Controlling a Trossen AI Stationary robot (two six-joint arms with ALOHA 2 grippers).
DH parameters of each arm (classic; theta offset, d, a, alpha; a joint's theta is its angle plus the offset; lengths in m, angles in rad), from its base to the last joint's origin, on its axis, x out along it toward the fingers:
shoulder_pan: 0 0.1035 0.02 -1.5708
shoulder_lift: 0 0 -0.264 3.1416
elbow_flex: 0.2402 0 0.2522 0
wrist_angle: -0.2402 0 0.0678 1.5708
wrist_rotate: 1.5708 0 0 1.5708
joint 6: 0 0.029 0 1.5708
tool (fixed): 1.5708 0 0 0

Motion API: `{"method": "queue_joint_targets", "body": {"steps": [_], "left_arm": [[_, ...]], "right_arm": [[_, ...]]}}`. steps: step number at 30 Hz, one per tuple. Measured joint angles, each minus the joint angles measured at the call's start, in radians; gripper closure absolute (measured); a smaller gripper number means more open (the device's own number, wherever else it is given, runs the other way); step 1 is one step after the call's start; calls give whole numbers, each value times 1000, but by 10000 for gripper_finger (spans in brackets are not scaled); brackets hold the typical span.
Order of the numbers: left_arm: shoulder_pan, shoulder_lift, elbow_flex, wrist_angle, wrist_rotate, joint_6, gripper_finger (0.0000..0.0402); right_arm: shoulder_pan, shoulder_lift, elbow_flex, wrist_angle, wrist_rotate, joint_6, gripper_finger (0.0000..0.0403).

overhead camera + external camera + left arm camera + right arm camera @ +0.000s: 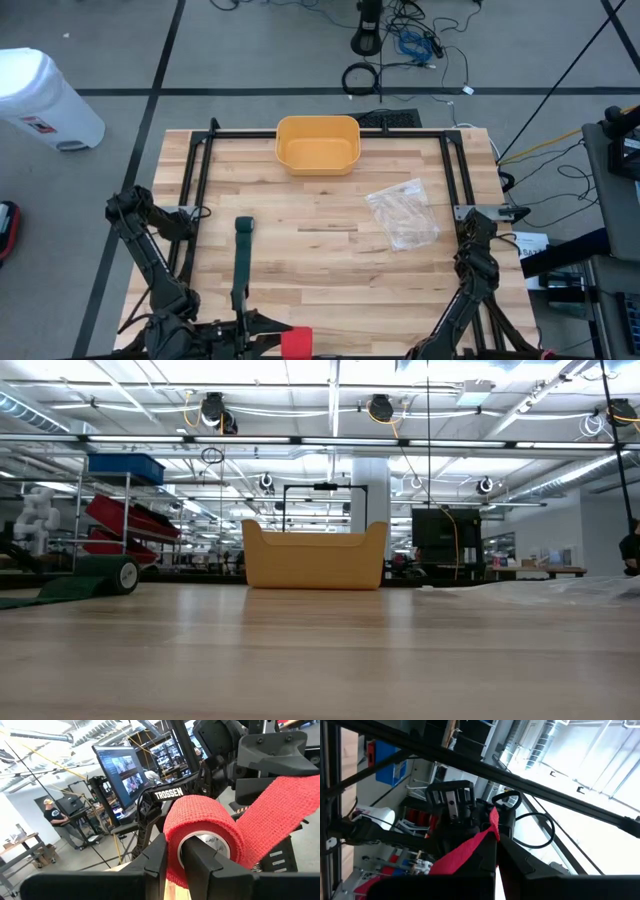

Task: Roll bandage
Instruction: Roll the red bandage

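At the near edge of the table we have the red bandage roll [200, 832] held between us: our left gripper [172, 862] sits narrow on the roll, one finger through the core and the other outside its wall. The loose red tail [462, 852] runs from the roll across to our right gripper [495, 857], whose jaws are fully closed and pinch the strip. In the high view only a bit of red [296, 343] shows at the table's front edge, between our two arms.

We judge the step in hand to be the winding itself: roll gripped, tail stretched, turns to be laid on. The next move probably calls for us to turn the roll with the left wrist while the right keeps light tension and feeds the tail in line; slack or a skewed pull would likely wind it crooked.

Farther out, a dark green bandage strip [241, 262] lies lengthwise on the wood in front of our left arm, its rolled end [112, 574] farthest from us. A crumpled clear plastic bag [403, 213] lies to the right, and a yellow bin [317, 144] stands at the far edge. None of these stands in our way; the crowding is the two grippers close together at the table's edge. Beyond the table a person [52, 815] stands at a desk.
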Motion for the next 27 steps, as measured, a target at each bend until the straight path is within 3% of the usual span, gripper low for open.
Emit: {"method": "queue_joint_targets", "body": {"steps": [12,17,27], "left_arm": [[-4,0,0,-55,-39,-9,343],[-15,0,0,-53,-39,-12,343],[-13,0,0,-48,-32,-12,343]], "right_arm": [[-28,-74,0,0,3,97,403],[-28,-128,0,-39,-6,230,403],[-46,-200,0,-262,-129,558,403]]}}
